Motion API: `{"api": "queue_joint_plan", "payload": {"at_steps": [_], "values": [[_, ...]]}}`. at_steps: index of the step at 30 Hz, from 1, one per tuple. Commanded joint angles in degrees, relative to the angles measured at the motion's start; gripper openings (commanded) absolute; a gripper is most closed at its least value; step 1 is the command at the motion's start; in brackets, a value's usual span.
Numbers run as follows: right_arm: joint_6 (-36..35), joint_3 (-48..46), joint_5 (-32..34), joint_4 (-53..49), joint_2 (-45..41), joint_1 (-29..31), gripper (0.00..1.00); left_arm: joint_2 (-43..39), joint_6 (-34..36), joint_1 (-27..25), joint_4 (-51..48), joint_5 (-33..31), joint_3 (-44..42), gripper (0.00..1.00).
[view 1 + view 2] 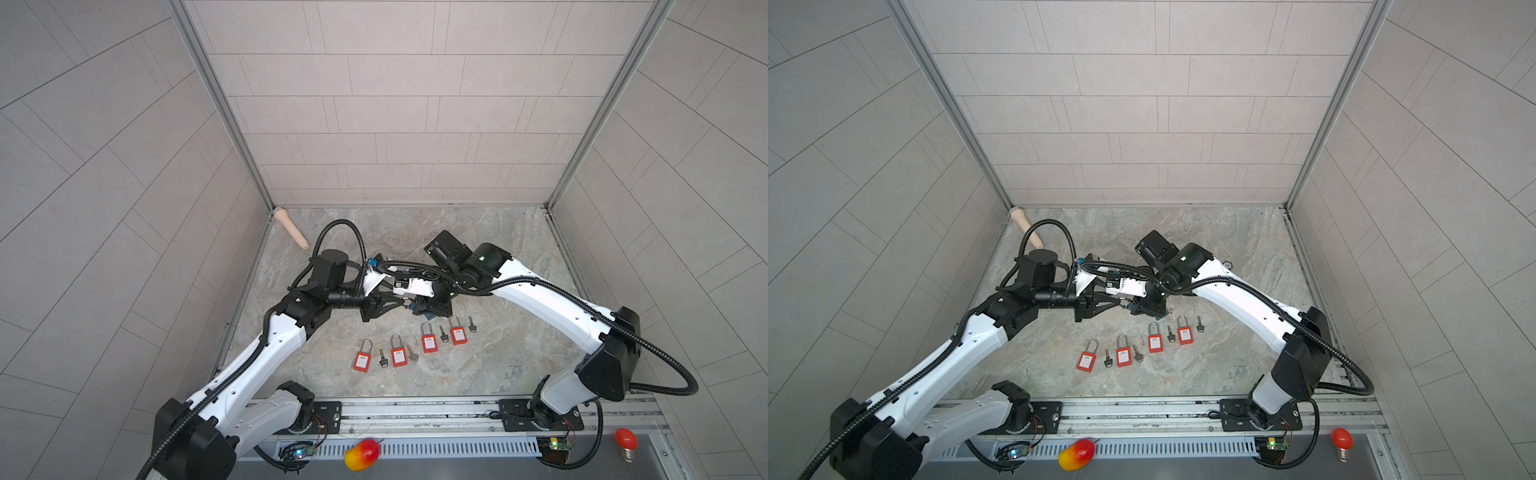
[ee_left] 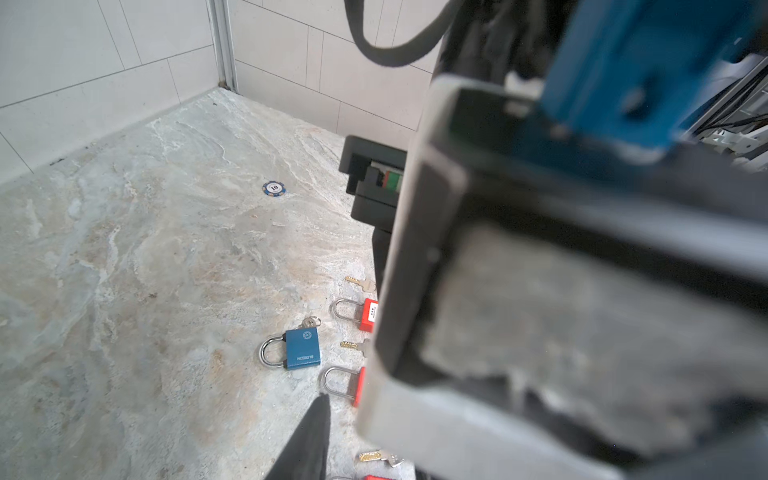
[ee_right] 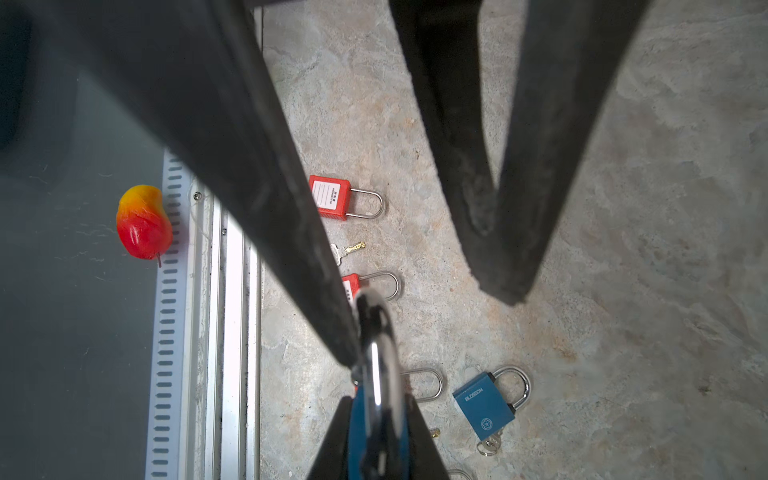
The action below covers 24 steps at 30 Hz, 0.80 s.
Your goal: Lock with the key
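Note:
In the right wrist view my right gripper [image 3: 376, 401] is shut on the body of a blue padlock [image 3: 358, 432], whose silver shackle [image 3: 380, 332] sticks out past the fingertips. My left gripper [image 3: 432, 330] faces it, open; one fingertip lies against the shackle, the other stands apart. In both top views the two grippers [image 1: 405, 300] [image 1: 1133, 307] meet above mid-table and hide the held padlock. I see no key in the held padlock. A second blue padlock [image 2: 302, 348] lies on the table with a ringed key [image 3: 488, 444] in it.
Several red padlocks [image 1: 399, 356] lie in a row near the front, each with a loose key [image 1: 412, 353] beside it. A poker chip [image 2: 274, 188] lies further back, a wooden peg [image 1: 291, 228] in the back left corner. A toy mango [image 1: 361, 454] and red bulb [image 1: 626, 439] sit in front of the rail.

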Motion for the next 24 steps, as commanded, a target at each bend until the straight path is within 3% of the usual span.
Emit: {"api": "queue_joint_plan", "payload": {"at_steps": [1, 10, 13, 19, 24], "values": [[-1.17, 2.23, -2.42, -1.04, 0.28, -0.19, 0.05, 0.34, 1.61, -0.88, -0.77, 0.35, 0.97, 0.38], [-1.03, 2.05, -3.57, -1.04, 0.97, -0.20, 0.05, 0.80, 1.81, -1.85, -0.11, -1.49, 0.76, 0.24], [-0.95, 2.13, -3.93, -1.12, 1.41, -0.20, 0.05, 0.40, 1.60, -1.91, 0.77, -1.65, 0.34, 0.23], [-0.96, 2.84, -4.81, -1.43, 1.87, -0.20, 0.04, 0.78, 0.12, -1.96, 2.68, -0.97, -0.08, 0.28], [-1.22, 3.38, -4.60, -1.95, 2.05, -0.20, 0.04, 0.95, -0.08, -2.20, 3.19, -0.09, -0.30, 0.19]]}}
